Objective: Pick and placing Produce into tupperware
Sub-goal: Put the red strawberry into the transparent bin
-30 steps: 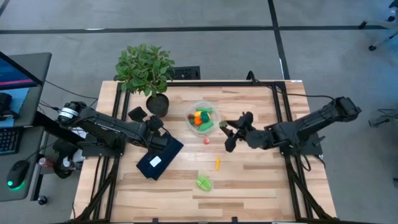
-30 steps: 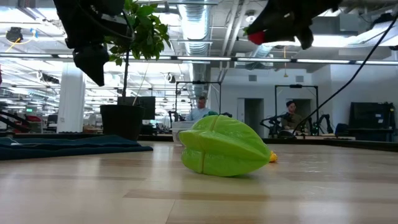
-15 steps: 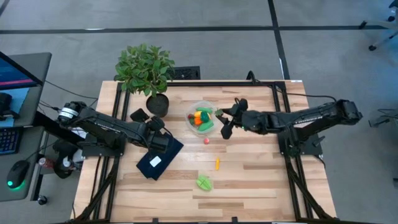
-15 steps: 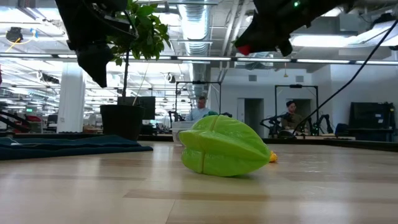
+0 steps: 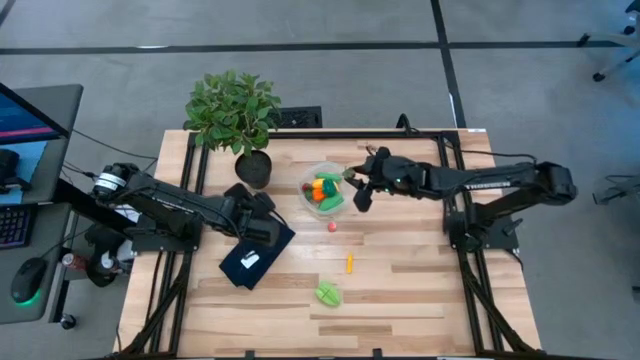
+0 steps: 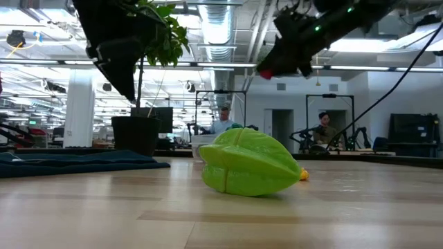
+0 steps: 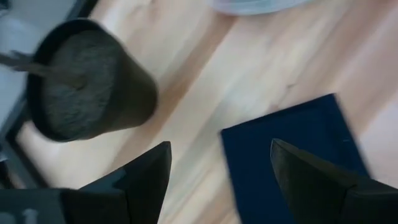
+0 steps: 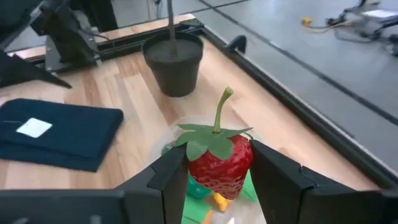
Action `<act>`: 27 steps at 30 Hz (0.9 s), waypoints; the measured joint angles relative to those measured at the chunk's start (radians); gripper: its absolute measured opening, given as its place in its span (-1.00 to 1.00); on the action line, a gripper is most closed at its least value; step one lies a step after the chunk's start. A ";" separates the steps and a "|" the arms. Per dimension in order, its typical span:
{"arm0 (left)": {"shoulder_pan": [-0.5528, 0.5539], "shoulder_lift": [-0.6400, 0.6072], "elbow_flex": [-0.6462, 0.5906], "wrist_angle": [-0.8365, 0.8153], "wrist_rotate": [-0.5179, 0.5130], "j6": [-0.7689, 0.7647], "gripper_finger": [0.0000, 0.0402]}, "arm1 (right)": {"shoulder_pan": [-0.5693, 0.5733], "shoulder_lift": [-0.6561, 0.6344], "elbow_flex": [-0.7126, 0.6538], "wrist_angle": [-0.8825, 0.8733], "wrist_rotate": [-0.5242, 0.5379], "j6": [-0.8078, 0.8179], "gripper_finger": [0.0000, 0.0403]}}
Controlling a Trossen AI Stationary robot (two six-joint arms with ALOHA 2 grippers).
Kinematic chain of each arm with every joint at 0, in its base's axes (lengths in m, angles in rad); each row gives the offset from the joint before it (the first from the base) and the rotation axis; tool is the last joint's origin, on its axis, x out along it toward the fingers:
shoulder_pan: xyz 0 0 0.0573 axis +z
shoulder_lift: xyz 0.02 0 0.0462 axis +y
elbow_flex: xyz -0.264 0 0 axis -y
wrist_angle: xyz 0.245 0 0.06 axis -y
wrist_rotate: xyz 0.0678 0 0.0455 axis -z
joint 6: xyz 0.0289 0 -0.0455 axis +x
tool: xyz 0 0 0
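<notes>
My right gripper (image 5: 358,186) is shut on a red strawberry (image 8: 219,163) with a green leafy cap, held over the right rim of the round clear tupperware (image 5: 327,190). The tupperware holds orange and green produce (image 8: 217,200). On the table lie a small red piece (image 5: 331,226), an orange carrot (image 5: 350,263) and a green ribbed fruit (image 5: 327,293), large in the low view (image 6: 249,162). My left gripper (image 7: 217,168) is open, hovering over the dark blue cloth (image 7: 292,137) beside the plant pot (image 7: 87,93). My right gripper pinches the strawberry's red body (image 8: 214,174) between its two fingers (image 8: 169,180), one on each side. The stem (image 8: 219,109) and leaf cap stick out past the fingertips. The strawberry is lifted clear, above the tupperware's rim (image 8: 163,138).
A potted leafy plant (image 5: 235,110) stands at the far left of the table. The dark blue cloth with a white label (image 5: 255,255) lies left of centre. A black frame (image 5: 440,140) edges the table. Bare wood shows along the near side (image 5: 400,300).
My right gripper has carried the strawberry toward the table's far left, from right of the small red piece to the tupperware's right rim, still shut on it. My left gripper has drifted a little toward the right, still open.
</notes>
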 joint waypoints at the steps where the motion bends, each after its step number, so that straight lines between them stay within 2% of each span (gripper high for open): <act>1: 0.000 0.000 0.000 0.018 0.014 0.005 0.32 | -0.010 0.019 0.002 0.016 -0.024 -0.002 -0.22; 11: 0.000 0.000 0.000 0.079 0.076 -0.025 0.32 | -0.077 0.214 0.002 0.090 -0.184 -0.048 -0.26; 16: 0.000 0.000 0.000 0.079 0.092 -0.066 0.32 | -0.124 0.265 0.002 0.085 -0.268 -0.068 -0.23; 27: 0.000 0.000 0.000 0.083 0.092 -0.130 0.32 | -0.213 0.315 0.002 0.073 -0.353 -0.072 -0.24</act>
